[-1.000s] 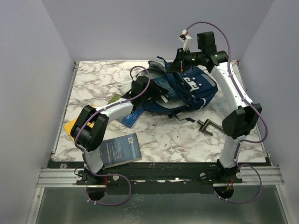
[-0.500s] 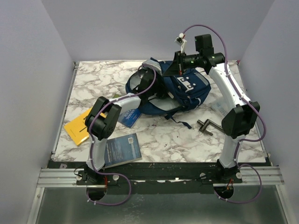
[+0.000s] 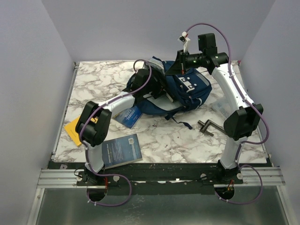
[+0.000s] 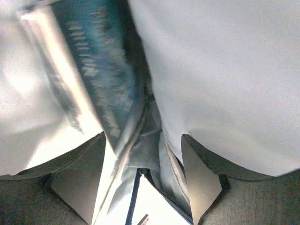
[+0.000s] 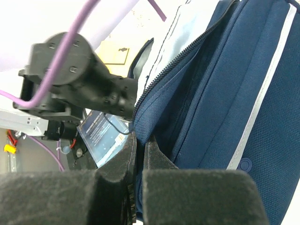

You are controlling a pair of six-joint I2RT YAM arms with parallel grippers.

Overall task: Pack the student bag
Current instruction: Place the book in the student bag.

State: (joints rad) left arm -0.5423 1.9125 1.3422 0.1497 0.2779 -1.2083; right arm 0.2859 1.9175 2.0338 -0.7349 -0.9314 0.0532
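Note:
The student bag (image 3: 185, 91), navy with grey stripes, lies at the back middle of the table with its mouth held up. My right gripper (image 3: 181, 63) is shut on the navy edge of the opening beside the zip (image 5: 139, 140). My left gripper (image 3: 151, 85) reaches into the mouth. In the left wrist view its fingers (image 4: 77, 180) stand apart, open (image 4: 143, 140). A blurred blue book (image 4: 101, 79) and the pale lining (image 4: 220, 70) lie between and beyond them. The jaws do not press on the book.
A blue book (image 3: 122, 150) lies near the front left edge, a yellow one (image 3: 72, 127) further left. Another blue booklet (image 3: 130, 117) rests under my left forearm. A dark metal tool (image 3: 206, 126) sits right of centre. A bag strap (image 3: 180, 121) trails forward.
My left gripper has opened in the bag's mouth and is now closing again. The right gripper still holds the opening's edge.

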